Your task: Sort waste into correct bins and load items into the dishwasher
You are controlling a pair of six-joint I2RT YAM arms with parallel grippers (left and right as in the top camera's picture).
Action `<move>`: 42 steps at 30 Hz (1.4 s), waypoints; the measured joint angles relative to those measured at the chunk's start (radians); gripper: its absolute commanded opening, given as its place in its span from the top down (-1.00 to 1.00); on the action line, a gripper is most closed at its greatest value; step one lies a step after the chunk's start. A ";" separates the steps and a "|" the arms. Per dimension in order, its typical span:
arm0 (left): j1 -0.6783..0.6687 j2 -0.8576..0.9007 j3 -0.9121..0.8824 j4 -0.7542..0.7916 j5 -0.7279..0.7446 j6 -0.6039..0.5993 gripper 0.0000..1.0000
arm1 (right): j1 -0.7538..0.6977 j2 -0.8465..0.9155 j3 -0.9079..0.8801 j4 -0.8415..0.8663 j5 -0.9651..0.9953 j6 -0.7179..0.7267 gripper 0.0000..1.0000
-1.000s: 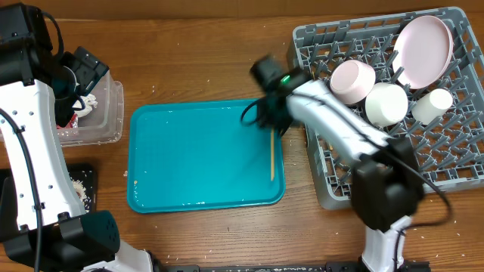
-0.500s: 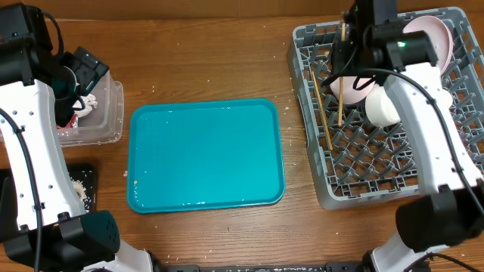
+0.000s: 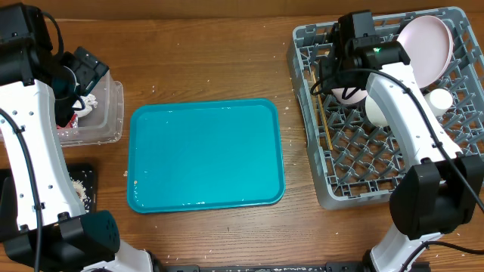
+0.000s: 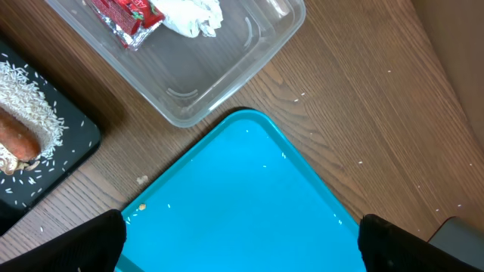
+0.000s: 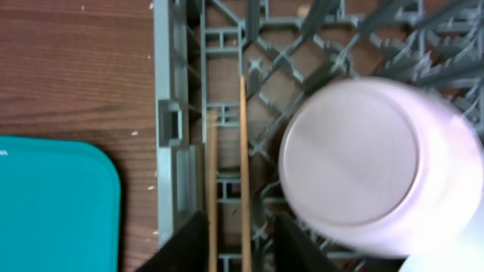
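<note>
The pair of light-wood chopsticks (image 5: 243,151) lies side by side on the lattice floor of the grey dish rack (image 3: 355,166), along the wall nearest the teal serving tray (image 3: 204,155); the right gripper (image 5: 236,245) hangs directly over them with its fingers spread, pinching nothing; an upturned pale pink bowl (image 5: 355,162) sits just beside the chopsticks; further along the rack are a white bowl (image 3: 384,106), a small cup (image 3: 437,100) and a large plate (image 3: 427,45) standing on edge; past the teal tray, the clear tub (image 4: 185,113) holds the red wrapper (image 4: 125,19) and white napkin (image 4: 193,15); the black tray (image 4: 79,140) carries rice (image 4: 30,98) and a carrot (image 4: 15,136); the left gripper (image 4: 242,253) hovers above, spread wide and empty.
</note>
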 measured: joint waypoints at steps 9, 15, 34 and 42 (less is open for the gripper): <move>0.000 0.000 0.000 0.000 0.000 0.000 -1.00 | 0.000 -0.015 0.092 -0.199 -0.037 0.117 -0.18; 0.000 0.000 0.000 0.000 0.000 0.000 -1.00 | 0.002 -0.163 0.108 -0.381 -0.043 0.226 -0.17; 0.000 0.000 0.000 0.000 0.000 0.000 -1.00 | 0.439 -0.624 -0.456 -0.184 0.182 0.632 -1.00; 0.000 0.000 0.000 0.000 0.000 0.000 -1.00 | 0.470 -0.659 -0.456 -0.177 0.224 0.684 -1.00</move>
